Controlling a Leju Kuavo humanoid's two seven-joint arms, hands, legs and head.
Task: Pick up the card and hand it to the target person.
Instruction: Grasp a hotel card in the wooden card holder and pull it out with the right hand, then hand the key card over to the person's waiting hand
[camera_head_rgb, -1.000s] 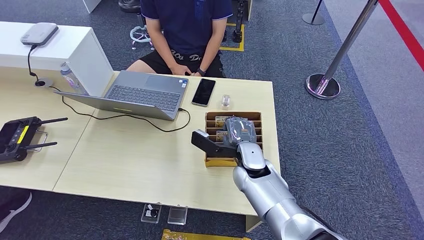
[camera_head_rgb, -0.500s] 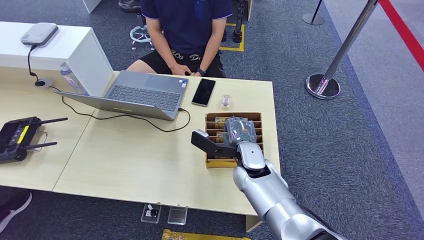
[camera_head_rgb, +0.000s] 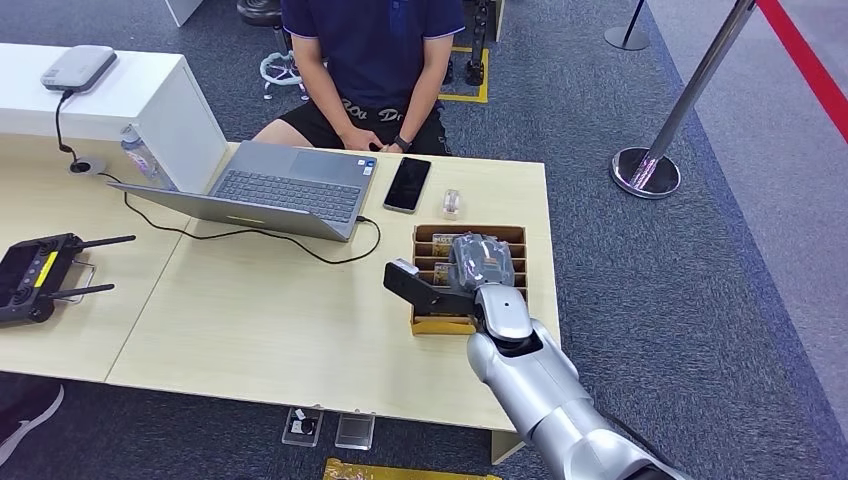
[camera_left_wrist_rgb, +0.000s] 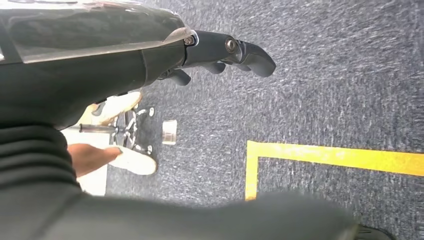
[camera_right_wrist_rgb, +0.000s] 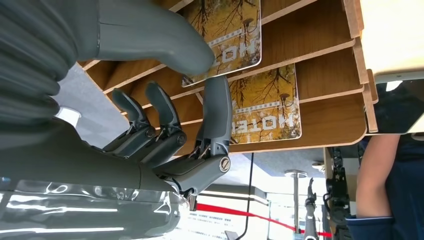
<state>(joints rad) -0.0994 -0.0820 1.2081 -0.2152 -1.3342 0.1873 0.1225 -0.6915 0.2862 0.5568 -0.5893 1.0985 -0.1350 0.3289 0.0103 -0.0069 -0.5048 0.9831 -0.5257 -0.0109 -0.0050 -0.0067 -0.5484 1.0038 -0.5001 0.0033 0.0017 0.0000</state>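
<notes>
- The task is judged to be at its start: the card (camera_right_wrist_rgb: 230, 42) is seen in a slot of the wooden card holder (camera_head_rgb: 428, 322) on the tabletop (camera_head_rgb: 280, 320), not yet lifted.
- The right hand (camera_head_rgb: 478, 262) is held over the holder; in the right wrist view the thumb and a finger are placed at the card's edge, though a firm pinch cannot be told.
- The left hand (camera_left_wrist_rgb: 220, 52) is hung above the floor, empty, fingers loosely extended.
- Lifting and handing over to the seated person (camera_head_rgb: 372, 60) are left.

An office reception: desk (camera_head_rgb: 300, 330), laptop (camera_head_rgb: 280, 188), seated person (camera_head_rgb: 372, 60), carpet, and a queue stanchion (camera_head_rgb: 660, 150).
</notes>
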